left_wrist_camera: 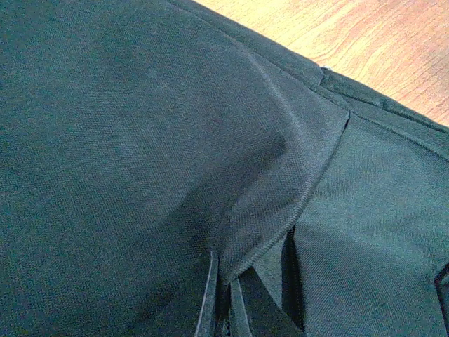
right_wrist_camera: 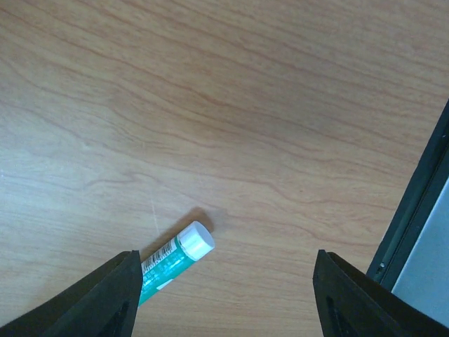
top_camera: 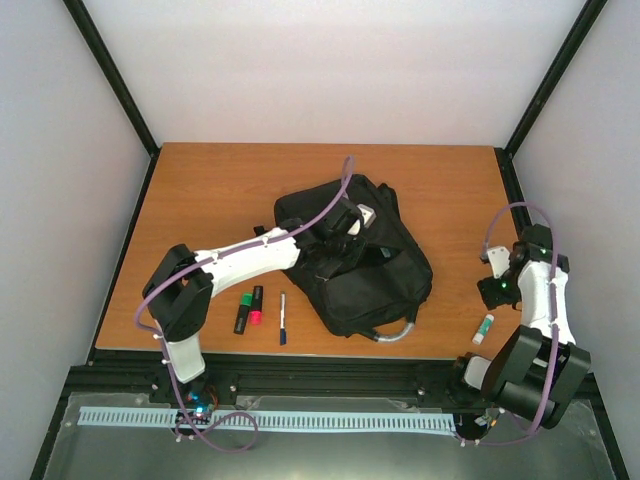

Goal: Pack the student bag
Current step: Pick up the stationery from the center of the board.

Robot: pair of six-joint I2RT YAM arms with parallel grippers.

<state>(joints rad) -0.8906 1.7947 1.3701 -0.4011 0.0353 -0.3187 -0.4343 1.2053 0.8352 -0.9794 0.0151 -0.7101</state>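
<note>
Black fingers [right_wrist_camera: 98,302] of the right gripper [right_wrist_camera: 224,288] fill the bottom corners of the right wrist view. They stand well apart with mostly bare worktop between them. Just beside one finger, its tail hidden behind it, lies a teal glue stick [right_wrist_camera: 175,254] with a white cap. Its long axis runs on a slant to the line along which the fingers would close, and it sits off to one side of the gap rather than in the middle. The next move probably calls for a sideways shift over the stick and a small wrist turn before closing.

The stick lies to the right of the student bag [top_camera: 380,280], well apart from it, so the right arm is much the nearer. The bag slumps mid-worktop. The left gripper [top_camera: 345,225] rests on the bag's top, clenched, seemingly on a fold of its fabric. A green highlighter [top_camera: 242,314], a pink highlighter [top_camera: 257,306] and a pen [top_camera: 283,318] lie left of the bag.
</note>
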